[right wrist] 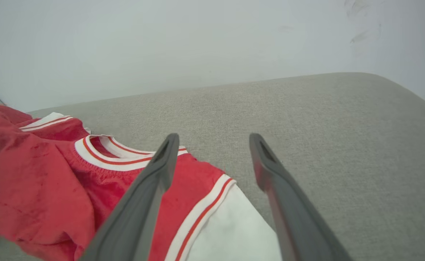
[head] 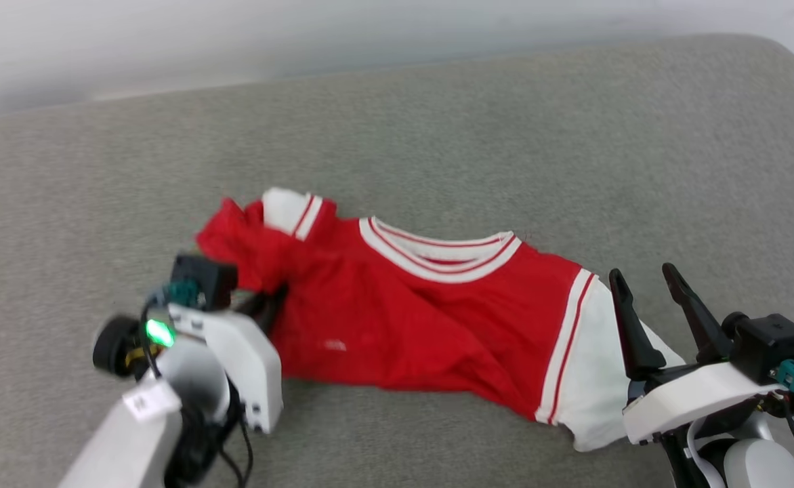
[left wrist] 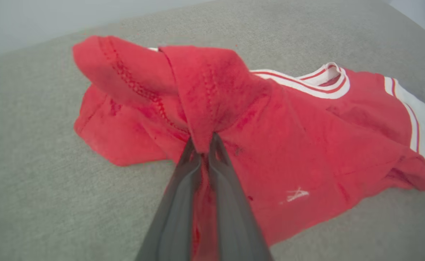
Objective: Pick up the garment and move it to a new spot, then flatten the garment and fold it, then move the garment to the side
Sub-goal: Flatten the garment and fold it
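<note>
A crumpled red-and-white T-shirt [head: 424, 318] lies across a grey padded surface [head: 478, 135], the left gripper [left wrist: 203, 145] pinched tight on a fold of red fabric, the right gripper [head: 641, 274] spread open, holding nothing, at its white sleeve [head: 593, 359].

Red garment [head: 397, 318] — white sleeves, striped trim — grey surface [head: 573, 135].

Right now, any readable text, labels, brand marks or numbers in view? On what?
Nothing legible.
A white mark on the red front of the garment: blurred, unreadable.
A white tag on the left arm: print too small to read.
</note>
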Robot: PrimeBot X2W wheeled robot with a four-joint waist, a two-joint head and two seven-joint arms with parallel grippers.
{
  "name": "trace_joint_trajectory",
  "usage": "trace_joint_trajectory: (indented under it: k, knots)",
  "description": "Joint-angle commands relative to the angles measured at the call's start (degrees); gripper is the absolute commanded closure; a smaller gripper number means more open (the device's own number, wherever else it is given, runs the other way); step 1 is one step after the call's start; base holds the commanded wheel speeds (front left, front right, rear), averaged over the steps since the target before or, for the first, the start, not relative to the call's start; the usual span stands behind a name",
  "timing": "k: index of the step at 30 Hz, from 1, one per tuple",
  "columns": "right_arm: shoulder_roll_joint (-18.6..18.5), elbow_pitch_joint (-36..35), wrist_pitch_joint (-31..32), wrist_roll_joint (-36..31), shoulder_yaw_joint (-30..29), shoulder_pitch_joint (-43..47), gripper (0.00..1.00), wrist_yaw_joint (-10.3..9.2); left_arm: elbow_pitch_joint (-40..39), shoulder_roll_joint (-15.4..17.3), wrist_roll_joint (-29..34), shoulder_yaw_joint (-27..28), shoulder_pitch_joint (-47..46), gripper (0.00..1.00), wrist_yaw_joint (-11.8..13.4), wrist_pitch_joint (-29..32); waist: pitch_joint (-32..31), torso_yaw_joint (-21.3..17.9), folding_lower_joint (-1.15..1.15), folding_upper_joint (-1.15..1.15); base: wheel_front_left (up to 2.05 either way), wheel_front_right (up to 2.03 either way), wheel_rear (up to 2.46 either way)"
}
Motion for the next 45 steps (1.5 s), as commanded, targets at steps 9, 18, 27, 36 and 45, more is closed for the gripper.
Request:
trace_joint_trajectory:
  k: [9,18,27,36,45]
  knots:
    - [0.1,-1.8,2.7,-0.9,-0.5,2.3,0.00,-0.02,-5.6,-2.5,-1.7,-5.2,17.3,1.00,4.0,2.0,-4.6,6.0,0.00,0.00,0.00,0.00,0.00]
    - [0.2,-4.1,4.5,-1.5,-0.3,3.7,0.00,-0.02,-2.1,-7.2,-4.4,-8.4,24.7,0.00,5.9,1.1,-6.4,6.6,0.00,0.00,0.00,0.00,0.00]
    - [0.2,-5.9,5.5,-1.5,-1.1,5.8,0.00,-0.02,-8.2,-5.4,0.5,-4.8,21.9,0.00,8.8,-6.5,-8.8,6.9,0.00,0.00,0.00,0.00,0.00]
    - [0.3,-6.8,5.8,-0.5,-2.0,6.7,0.00,-0.02,-12.0,0.0,0.5,0.4,18.1,0.00,9.6,-4.3,-9.6,6.4,0.00,0.00,0.00,0.00,0.00]
    - [0.2,-7.5,5.9,0.0,-0.9,4.2,0.00,-0.02,-4.2,4.5,-3.2,0.1,6.8,0.00,4.1,8.1,-4.9,4.6,0.00,0.00,0.00,0.00,0.00]
